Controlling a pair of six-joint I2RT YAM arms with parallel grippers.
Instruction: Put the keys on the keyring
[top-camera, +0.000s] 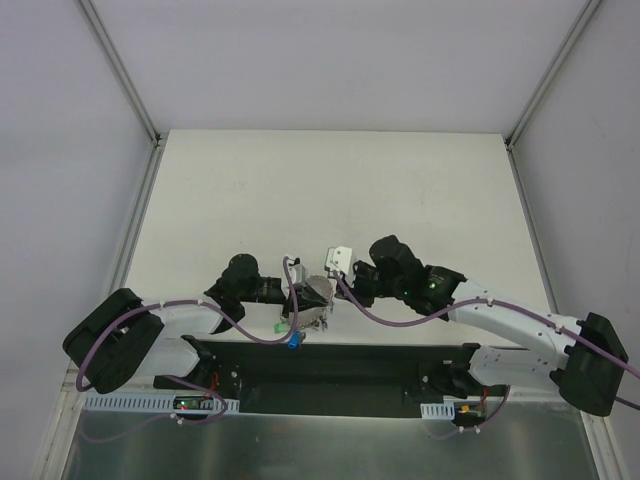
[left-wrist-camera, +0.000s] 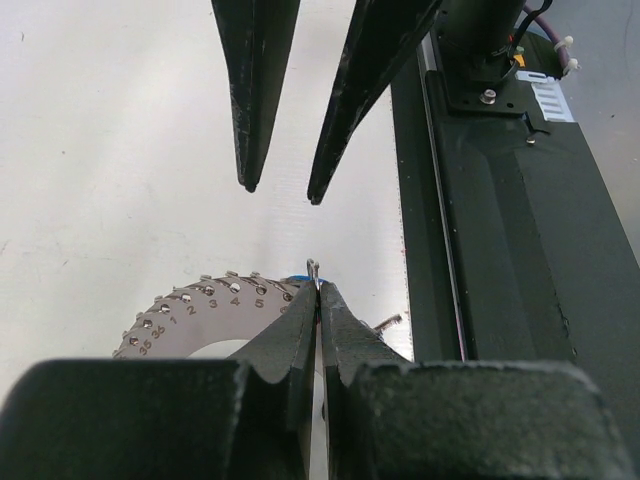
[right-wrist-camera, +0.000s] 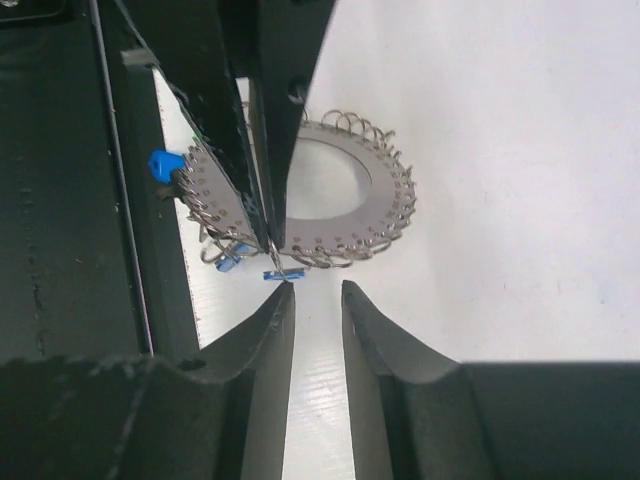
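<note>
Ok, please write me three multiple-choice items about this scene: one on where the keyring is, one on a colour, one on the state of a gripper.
1. Where is the keyring?
A) far away from both arms
B) beside the black base plate, between the two grippers
C) hanging from the right gripper

2. In the right wrist view, what colour is the plastic tag next to the base plate?
A) red
B) yellow
C) blue

3. What is the state of the right gripper?
A) open, holding nothing
B) shut on a key
C) shut on the keyring

Answers:
1 B: the keyring sits by the plate, with the left gripper at its rim and the right gripper facing it.
2 C: the tag is bright blue.
3 A: its fingers stand apart with nothing between them.
</note>
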